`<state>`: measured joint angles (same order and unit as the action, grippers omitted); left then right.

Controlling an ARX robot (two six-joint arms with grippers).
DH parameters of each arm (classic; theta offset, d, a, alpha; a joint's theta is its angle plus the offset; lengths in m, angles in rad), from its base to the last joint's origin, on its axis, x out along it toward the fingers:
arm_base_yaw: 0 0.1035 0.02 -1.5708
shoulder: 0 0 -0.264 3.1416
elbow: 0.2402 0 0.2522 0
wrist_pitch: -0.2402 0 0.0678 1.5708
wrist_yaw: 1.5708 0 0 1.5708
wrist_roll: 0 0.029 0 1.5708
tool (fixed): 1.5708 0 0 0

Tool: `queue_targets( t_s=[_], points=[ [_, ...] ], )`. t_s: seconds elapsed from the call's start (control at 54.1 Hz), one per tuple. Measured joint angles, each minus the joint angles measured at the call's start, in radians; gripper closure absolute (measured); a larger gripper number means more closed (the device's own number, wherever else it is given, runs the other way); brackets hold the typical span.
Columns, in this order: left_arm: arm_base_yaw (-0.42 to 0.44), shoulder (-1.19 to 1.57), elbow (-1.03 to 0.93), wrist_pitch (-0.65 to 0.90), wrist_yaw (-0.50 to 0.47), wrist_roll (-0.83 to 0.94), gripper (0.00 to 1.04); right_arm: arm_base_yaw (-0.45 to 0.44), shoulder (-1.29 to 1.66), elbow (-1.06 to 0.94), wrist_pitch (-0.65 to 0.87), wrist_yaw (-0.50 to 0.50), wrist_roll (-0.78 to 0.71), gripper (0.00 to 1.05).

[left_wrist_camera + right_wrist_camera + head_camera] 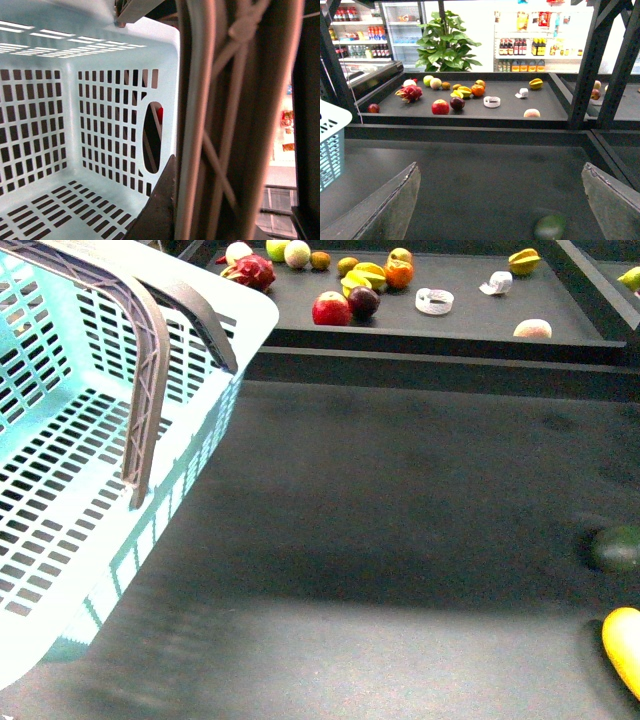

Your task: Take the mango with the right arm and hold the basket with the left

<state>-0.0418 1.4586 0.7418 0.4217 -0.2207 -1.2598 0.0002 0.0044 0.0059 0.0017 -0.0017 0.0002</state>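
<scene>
One mango (622, 645), yellow, at the table's (400, 500) near right edge; front view only. One dark green fruit (615, 548) lies just beyond it, blurred in my right wrist view. My right pincer (500, 169): fingers wide apart, empty. One basket (70, 440) far left, two handles (145, 390). Left pincer (161, 202) beside a handle: grip cannot be told.

Front view looks forward and down over the dark bench (400, 490); the basket (60, 440) is close at 9 o'clock, a fruit tray (460, 330) far at 12. Left wrist view presses against the basket's handle (220, 125), facing its slotted interior. Right wrist view looks low across the bench between the right gripper's (499, 165) wide-apart jaws, sharing that tray.
</scene>
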Motion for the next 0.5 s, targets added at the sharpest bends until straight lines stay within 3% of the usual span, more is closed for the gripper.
queue_targets(
  t_s=[0.203, 0.499],
  points=[
    [-0.122, -0.070, -0.064, 0.022, -0.048, 0.067, 0.99, 0.000, 0.000, 0.000, 0.000, 0.000, 0.000, 0.08],
    [-0.343, -0.002, -0.065, 0.169, -0.069, 0.328, 0.99, 0.000, 0.000, 0.000, 0.000, 0.000, 0.000, 0.08]
  ],
)
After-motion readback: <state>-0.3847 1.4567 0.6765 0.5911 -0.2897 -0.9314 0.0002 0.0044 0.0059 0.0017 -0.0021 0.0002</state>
